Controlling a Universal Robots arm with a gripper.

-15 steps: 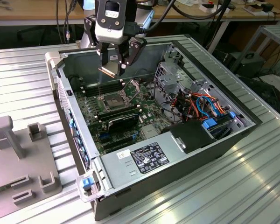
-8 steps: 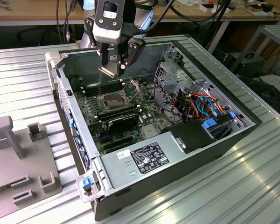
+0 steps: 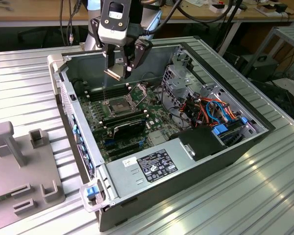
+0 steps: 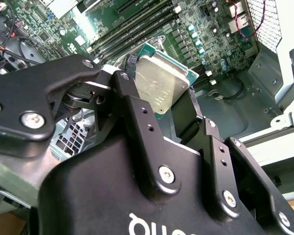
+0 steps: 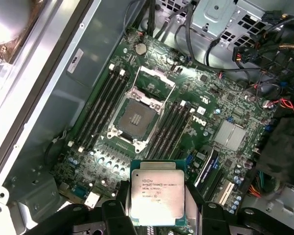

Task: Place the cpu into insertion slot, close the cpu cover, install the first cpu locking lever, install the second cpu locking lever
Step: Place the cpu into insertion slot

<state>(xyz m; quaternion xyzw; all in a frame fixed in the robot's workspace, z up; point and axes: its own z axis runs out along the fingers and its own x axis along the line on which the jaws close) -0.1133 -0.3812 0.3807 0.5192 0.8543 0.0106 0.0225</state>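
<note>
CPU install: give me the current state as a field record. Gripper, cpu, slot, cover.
gripper: shut on the cpu, above the motherboard
cpu: between the fingers, metal top facing the first wrist view, not in the socket
insertion slot: empty, uncovered
cpu cover: swung open, raised at one edge of the slot
computer case: open, lying on its side

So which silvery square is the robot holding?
The cpu, clamped between the fingers; the other, a small heatsink, sits fixed on the motherboard.
</note>
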